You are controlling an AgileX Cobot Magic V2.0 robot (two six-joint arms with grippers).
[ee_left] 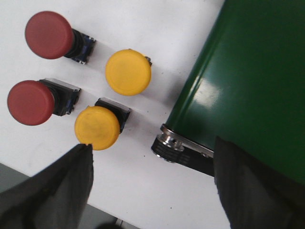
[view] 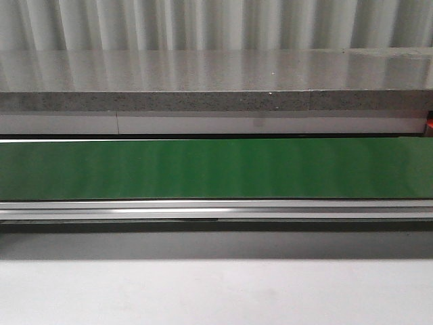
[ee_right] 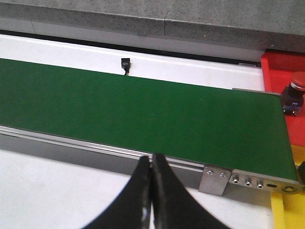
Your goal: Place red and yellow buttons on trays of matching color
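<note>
In the left wrist view four buttons are seen lying on the white table point(ee_left: 143, 28) beside the end of the green conveyor belt point(ee_left: 252, 81): two red ones, the upper red button point(ee_left: 48, 35) and the lower red button point(ee_left: 30, 102), and two yellow ones, the upper yellow button point(ee_left: 127, 72) and the lower yellow button point(ee_left: 96, 127). The left gripper point(ee_left: 152, 183) is held wide open, and the lower yellow button lies at about ten o'clock from the gap between its jaws, its cap just beside the tip of one finger point(ee_left: 71, 181), so it is judged the nearest candidate for a grasp. Each button lies on its side, its black body pointing from its cap toward one or two o'clock on the yellow ones and three to four o'clock on the red ones. The right gripper point(ee_right: 151, 191) is seen with its jaws pressed together on nothing, poised over the near edge of the belt. A red tray point(ee_right: 274, 71) with a further red button point(ee_right: 295, 90) on it lies at two o'clock from that gripper, and a yellow tray point(ee_right: 286, 210) at three to four o'clock. The left arm is plainly nearer the loose buttons, while the trays lie on the right arm's side
</note>
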